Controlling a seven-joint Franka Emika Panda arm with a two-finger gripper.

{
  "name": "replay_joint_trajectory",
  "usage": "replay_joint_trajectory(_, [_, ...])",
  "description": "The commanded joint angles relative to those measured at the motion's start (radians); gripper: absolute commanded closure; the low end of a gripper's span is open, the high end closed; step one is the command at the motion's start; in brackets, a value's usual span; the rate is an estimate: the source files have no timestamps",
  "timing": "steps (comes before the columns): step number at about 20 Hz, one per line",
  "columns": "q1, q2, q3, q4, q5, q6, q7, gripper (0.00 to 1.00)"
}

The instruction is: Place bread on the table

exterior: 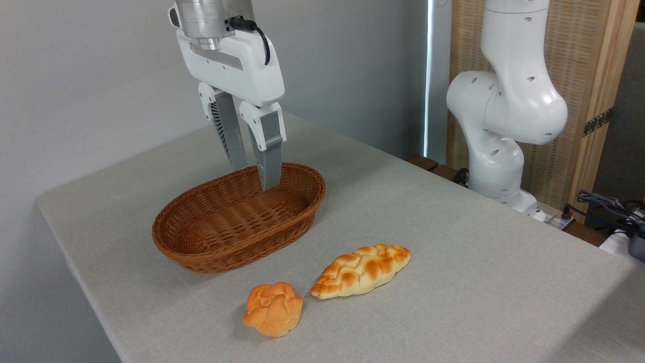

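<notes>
The bread [361,270], a long braided loaf with browned bumps, lies flat on the grey cloth table [453,242] in front of the basket, to its right. My gripper [254,177] hangs above the far right part of the brown wicker basket [237,222], fingers pointing down. Its fingers stand a little apart with nothing between them, well away from the bread.
A small round orange bun [273,308] lies just left of the loaf, near the table's front edge. The basket holds nothing. The arm's white base [496,151] stands behind the table's right side, with cables [609,209] at the far right.
</notes>
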Motion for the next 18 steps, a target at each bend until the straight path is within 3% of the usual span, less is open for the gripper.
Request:
replay_joint_trajectory(1, [0.01,-0.037,0.004,-0.042,-0.017,0.025,0.021,0.0])
replay_joint_trajectory(8, [-0.004,-0.042,0.05,-0.044,-0.019,0.022,0.023,0.0])
replay_joint_trajectory(18, [-0.004,-0.04,0.052,-0.044,-0.017,0.019,0.026,0.0])
